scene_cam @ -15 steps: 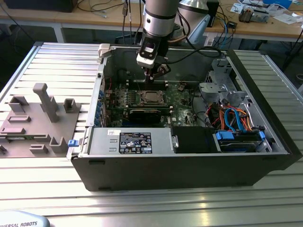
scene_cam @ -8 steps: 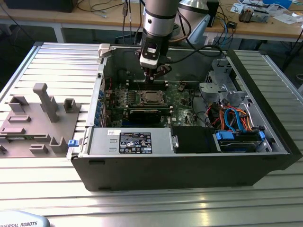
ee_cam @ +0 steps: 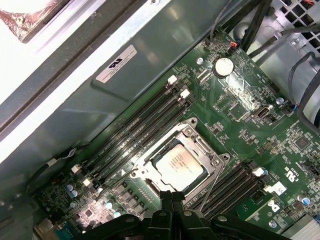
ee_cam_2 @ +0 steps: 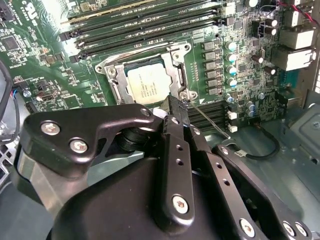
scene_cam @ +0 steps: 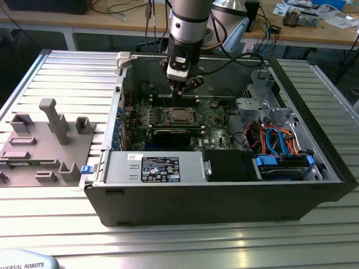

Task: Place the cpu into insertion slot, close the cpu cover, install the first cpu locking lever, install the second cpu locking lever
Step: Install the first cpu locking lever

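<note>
The cpu (ee_cam_2: pixel 146 85) lies silvery face up in the insertion slot (scene_cam: pixel 179 116) in the middle of the green board. The silvery cpu cover (ee_cam_2: pixel 174 73) lies flat around it, framing the chip in its window. In the first wrist view the cpu (ee_cam: pixel 180 165) and cpu cover (ee_cam: pixel 202 146) show the same way. My gripper (ee_cam_2: pixel 177 106) is shut with nothing between its black fingers, its tips at one corner of the socket. A thin metal locking lever (ee_cam_2: pixel 211 116) runs out from that corner, right beside the tips. In the exterior view my gripper (scene_cam: pixel 178 91) hangs just behind the socket.
The board sits deep in an open computer case (scene_cam: pixel 224 196) with tall metal walls. Long black memory slots (ee_cam: pixel 135 127) flank the socket. A drive cage with blue and orange cables (scene_cam: pixel 277 143) fills the exterior view's right. A grey fixture plate (scene_cam: pixel 45 143) lies outside on the left.
</note>
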Motion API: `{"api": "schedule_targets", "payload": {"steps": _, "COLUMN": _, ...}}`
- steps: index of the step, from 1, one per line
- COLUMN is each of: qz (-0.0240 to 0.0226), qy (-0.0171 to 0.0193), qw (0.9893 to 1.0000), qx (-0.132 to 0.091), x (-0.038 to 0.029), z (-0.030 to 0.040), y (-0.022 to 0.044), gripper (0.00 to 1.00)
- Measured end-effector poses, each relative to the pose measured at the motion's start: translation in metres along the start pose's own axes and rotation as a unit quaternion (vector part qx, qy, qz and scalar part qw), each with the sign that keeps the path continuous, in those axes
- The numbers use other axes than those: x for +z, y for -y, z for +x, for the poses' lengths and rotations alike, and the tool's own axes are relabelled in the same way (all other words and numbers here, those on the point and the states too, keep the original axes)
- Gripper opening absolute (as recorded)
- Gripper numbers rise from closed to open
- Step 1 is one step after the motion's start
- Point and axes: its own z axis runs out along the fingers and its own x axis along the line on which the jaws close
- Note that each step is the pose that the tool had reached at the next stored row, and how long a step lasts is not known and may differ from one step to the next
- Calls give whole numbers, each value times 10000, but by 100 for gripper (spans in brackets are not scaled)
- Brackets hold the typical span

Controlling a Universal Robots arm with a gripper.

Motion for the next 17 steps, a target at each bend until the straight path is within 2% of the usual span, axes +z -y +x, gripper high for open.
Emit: {"api": "schedule_targets", "payload": {"steps": 17, "qz": 27, "qy": 7, "qw": 9991, "qx": -428, "x": 0, "z": 0, "y": 0, "gripper": 11}}
